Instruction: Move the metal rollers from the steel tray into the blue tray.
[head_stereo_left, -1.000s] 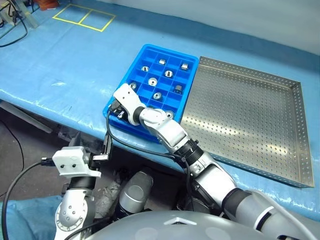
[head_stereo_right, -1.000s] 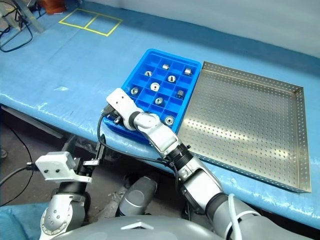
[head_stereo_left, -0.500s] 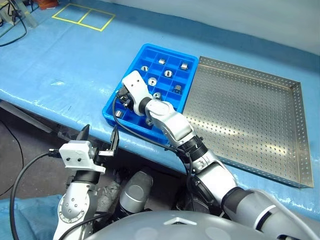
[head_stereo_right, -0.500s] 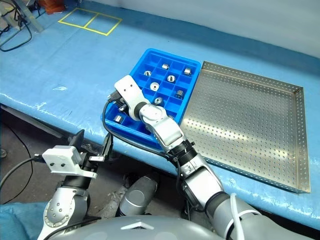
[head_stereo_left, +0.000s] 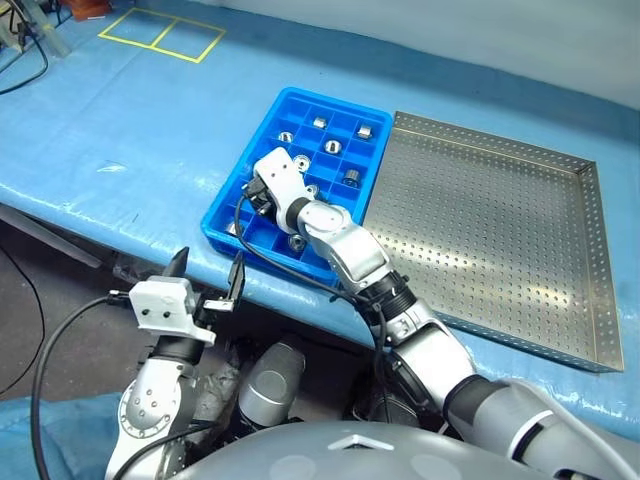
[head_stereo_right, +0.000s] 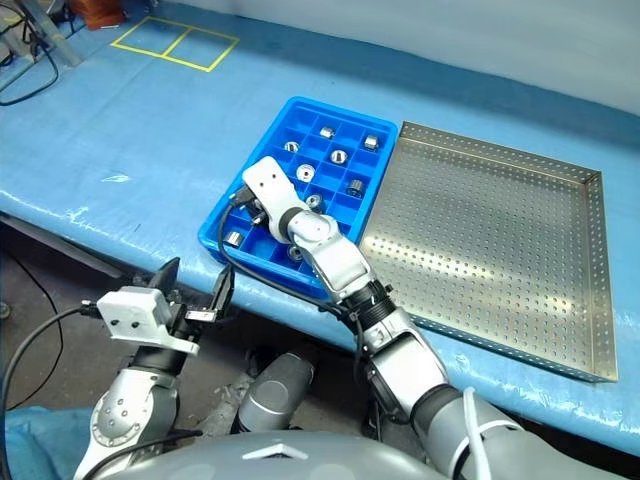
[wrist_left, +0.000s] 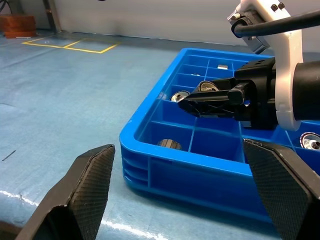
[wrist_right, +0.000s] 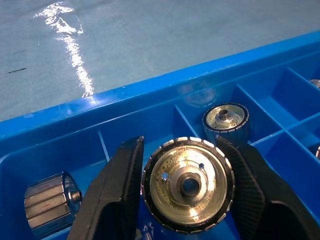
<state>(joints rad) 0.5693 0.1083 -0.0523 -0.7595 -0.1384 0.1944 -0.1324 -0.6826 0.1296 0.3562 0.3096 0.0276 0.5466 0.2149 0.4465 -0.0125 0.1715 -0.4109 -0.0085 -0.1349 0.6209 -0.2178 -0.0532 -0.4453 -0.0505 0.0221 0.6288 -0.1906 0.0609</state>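
The right gripper – 2 black fingers around 1 shiny ridged metal roller – hangs over the bright blue compartmented plastic tray to drop it (left gripper gapes wide, idle).

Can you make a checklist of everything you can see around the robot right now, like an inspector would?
Surface: blue-covered table, glossy, with a yellow taped rectangle at the far corner.
Job's things: steel tray looks bare; blue tray holds several metal rollers in separate compartments.
Clutter: black cables, equipment and an orange-brown object at the table's far left corner.
Grippers: right gripper is over the blue tray with a roller between its fingers; left gripper is open, off the table's near edge.
Cables: black cable loops from the right wrist; another cable hangs from the left wrist.
Surroundings: dark floor below the table edge.
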